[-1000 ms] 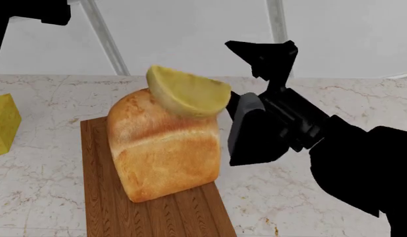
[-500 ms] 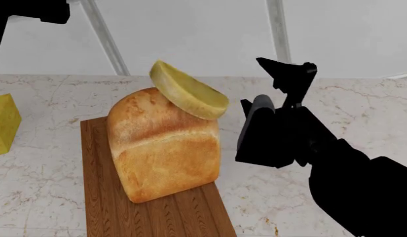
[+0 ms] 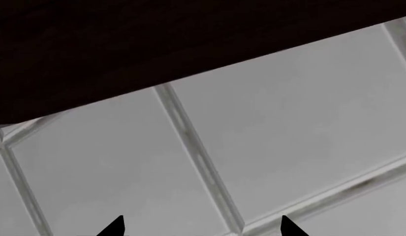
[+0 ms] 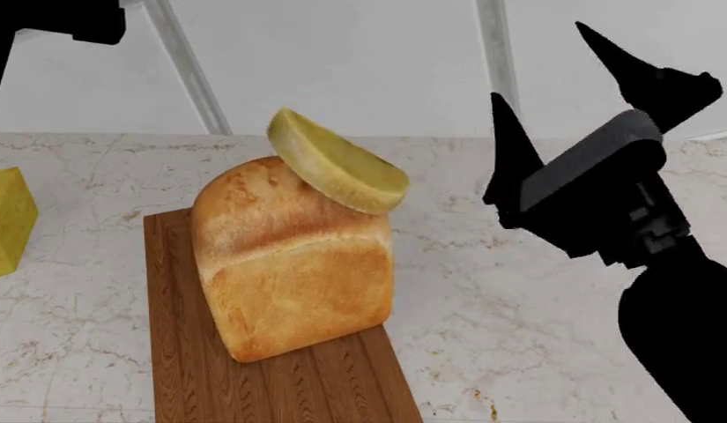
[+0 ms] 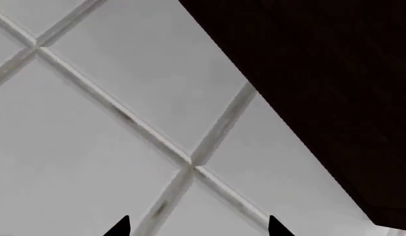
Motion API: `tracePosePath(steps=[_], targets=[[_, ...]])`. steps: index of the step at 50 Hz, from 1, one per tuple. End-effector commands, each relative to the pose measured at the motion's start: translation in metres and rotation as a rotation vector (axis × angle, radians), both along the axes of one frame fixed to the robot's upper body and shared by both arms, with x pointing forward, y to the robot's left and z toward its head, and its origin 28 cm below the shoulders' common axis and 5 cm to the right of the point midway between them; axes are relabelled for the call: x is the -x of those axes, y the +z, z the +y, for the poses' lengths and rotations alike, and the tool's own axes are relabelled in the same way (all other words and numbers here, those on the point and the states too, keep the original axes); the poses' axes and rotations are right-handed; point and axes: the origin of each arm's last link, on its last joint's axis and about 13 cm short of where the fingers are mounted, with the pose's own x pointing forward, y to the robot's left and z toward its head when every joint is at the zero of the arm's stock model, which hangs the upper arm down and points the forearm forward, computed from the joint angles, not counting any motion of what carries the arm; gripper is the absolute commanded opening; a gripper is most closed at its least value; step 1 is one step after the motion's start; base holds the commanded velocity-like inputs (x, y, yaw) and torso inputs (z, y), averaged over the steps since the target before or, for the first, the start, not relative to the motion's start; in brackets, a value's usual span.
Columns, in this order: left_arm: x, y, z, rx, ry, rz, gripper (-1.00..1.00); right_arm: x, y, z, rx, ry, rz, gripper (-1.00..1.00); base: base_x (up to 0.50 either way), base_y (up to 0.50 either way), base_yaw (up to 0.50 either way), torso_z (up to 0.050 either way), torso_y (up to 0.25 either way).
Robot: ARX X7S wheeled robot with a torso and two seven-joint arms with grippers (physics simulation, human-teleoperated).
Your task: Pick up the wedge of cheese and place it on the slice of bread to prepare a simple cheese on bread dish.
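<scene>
At the far left edge of the white marble table [image 4: 481, 291], a bright yellow angular block of cheese [image 4: 8, 220] stood well apart from the rest. Above it, in the upper left corner, only a black part of the left arm [image 4: 57, 22] showed; the left gripper [image 3: 199, 227] appeared in its wrist view as two dark fingertips set apart with nothing between them, facing grey tiled wall [image 3: 268, 142]. Right of the yellow block, a ribbed brown wooden cutting board [image 4: 281, 379] lay on the table, running from near to far. On the board stood the large golden-brown bread loaf [image 4: 293, 264] with its domed, toasted top. The pale yellow half-disc wedge of cheese [image 4: 336, 172] rested tilted on the far right part of the loaf's top, touching the crust and free of any grip. To the right, the black right gripper [image 4: 545, 75] was raised above the table, clear of the loaf, its jaws spread wide and empty, tips pointing up toward the wall.
</scene>
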Motion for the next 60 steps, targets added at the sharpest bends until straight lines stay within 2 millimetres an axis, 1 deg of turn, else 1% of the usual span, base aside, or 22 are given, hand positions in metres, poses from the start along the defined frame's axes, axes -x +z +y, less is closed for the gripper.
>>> tracePosePath(steps=[1, 2, 9, 19, 21, 24, 25, 27, 31, 35, 40, 41, 47, 48, 50, 51, 56, 60], targets=[[0.000, 0.000, 0.000, 0.001, -0.002, -0.002, 1.00, 0.014, -0.002, -0.022, -0.301, 0.018, -0.068, 1.00, 0.00, 0.00, 0.00, 0.000, 0.000], [0.000, 0.000, 0.000, 0.001, -0.002, -0.003, 1.00, 0.014, -0.003, -0.023, -0.332, 0.011, -0.068, 1.00, 0.00, 0.00, 0.00, 0.000, 0.000], [0.000, 0.000, 0.000, 0.002, -0.004, -0.003, 1.00, 0.011, 0.002, -0.019, -0.394, 0.037, -0.076, 1.00, 0.00, 0.00, 0.00, 0.000, 0.000], [0.001, 0.000, 0.000, 0.005, -0.004, -0.007, 1.00, 0.005, 0.002, -0.016, -0.376, 0.052, 0.029, 1.00, 0.00, 0.00, 0.00, 0.000, 0.000], [0.001, 0.000, 0.000, 0.005, -0.003, -0.007, 1.00, 0.005, 0.002, -0.017, -0.399, 0.039, 0.016, 1.00, 0.00, 0.00, 0.00, 0.000, 0.000], [0.000, 0.000, 0.000, 0.003, -0.001, -0.007, 1.00, 0.005, -0.002, -0.018, -0.449, 0.044, 0.042, 1.00, 0.00, 0.00, 0.00, 0.000, 0.000], [0.001, 0.000, 0.000, 0.003, -0.001, -0.007, 1.00, 0.005, -0.003, -0.018, -0.432, 0.043, 0.050, 1.00, 0.00, 0.00, 0.00, 0.000, 0.000], [0.001, 0.000, 0.000, 0.004, 0.001, -0.008, 1.00, 0.006, -0.006, -0.018, -0.457, 0.036, 0.067, 1.00, 0.00, 0.00, 0.00, 0.000, 0.000], [0.001, 0.000, 0.000, 0.003, 0.002, -0.006, 1.00, 0.006, -0.011, -0.019, -0.540, 0.050, 0.080, 1.00, 0.00, 0.00, 0.00, 0.000, 0.000], [0.000, 0.000, 0.000, 0.003, 0.002, -0.005, 1.00, 0.006, -0.017, -0.021, -0.618, 0.020, 0.106, 1.00, 0.00, 0.00, 0.00, 0.000, 0.000], [0.000, 0.000, 0.000, 0.003, 0.001, -0.003, 1.00, 0.005, -0.019, -0.020, -0.611, -0.020, 0.144, 1.00, 0.00, 0.00, 0.00, 0.000, 0.000], [0.000, 0.000, 0.000, 0.003, 0.000, -0.004, 1.00, 0.004, -0.022, -0.019, -0.637, -0.019, 0.160, 1.00, 0.00, 0.00, 0.00, 0.000, 0.000], [0.001, 0.000, 0.000, 0.005, -0.001, -0.006, 1.00, 0.002, -0.020, -0.018, -0.640, -0.026, 0.185, 1.00, 0.00, 0.00, 0.00, 0.000, 0.000], [0.001, 0.001, 0.000, 0.006, 0.000, -0.008, 1.00, 0.000, -0.019, -0.016, -0.572, -0.036, 0.221, 1.00, 0.00, 0.00, 0.00, 0.000, 0.000], [0.001, 0.000, 0.001, 0.008, 0.001, -0.010, 1.00, 0.000, -0.020, -0.015, -0.591, -0.031, 0.236, 1.00, 0.00, 0.00, 0.00, 0.000, 0.000], [0.001, 0.001, 0.000, 0.008, 0.001, -0.010, 1.00, -0.001, -0.020, -0.014, -0.557, -0.031, 0.243, 1.00, 0.00, 0.00, 0.00, 0.000, 0.000], [0.000, 0.000, 0.001, 0.007, 0.003, -0.011, 1.00, -0.001, -0.028, -0.012, -0.571, -0.044, 0.320, 1.00, 0.00, 0.00, 0.00, 0.000, 0.000], [0.001, 0.001, 0.000, 0.006, 0.003, -0.011, 1.00, -0.001, -0.031, -0.013, -0.574, -0.057, 0.341, 1.00, 0.00, 0.00, 0.00, 0.000, 0.000]])
